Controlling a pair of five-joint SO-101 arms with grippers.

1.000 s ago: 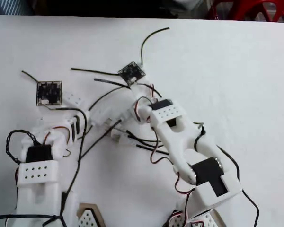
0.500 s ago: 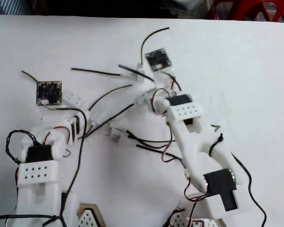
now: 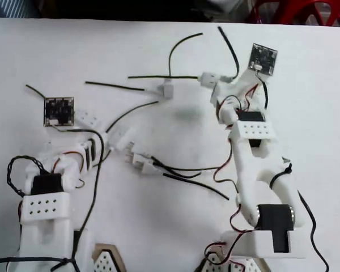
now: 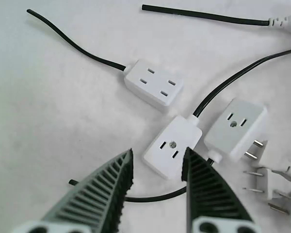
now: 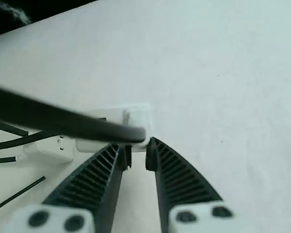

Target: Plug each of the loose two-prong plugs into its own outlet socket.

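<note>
My right gripper is shut on a white two-prong plug, and the plug's black cord runs close across the right wrist view. In the high view this gripper is at the far right of the table, beside a white outlet. My left gripper is open above a single white outlet. A double outlet and a third outlet lie close by. Loose plugs with bare prongs lie beside them. In the high view the left gripper is at the near left.
Several black cords cross the table's middle. Another white connector lies at the centre back. A small dark square board sits at the left. The table's far edge runs along the back.
The right arm swung right and toward the back of the table, carrying its plug and cord along. The left arm kept still.
</note>
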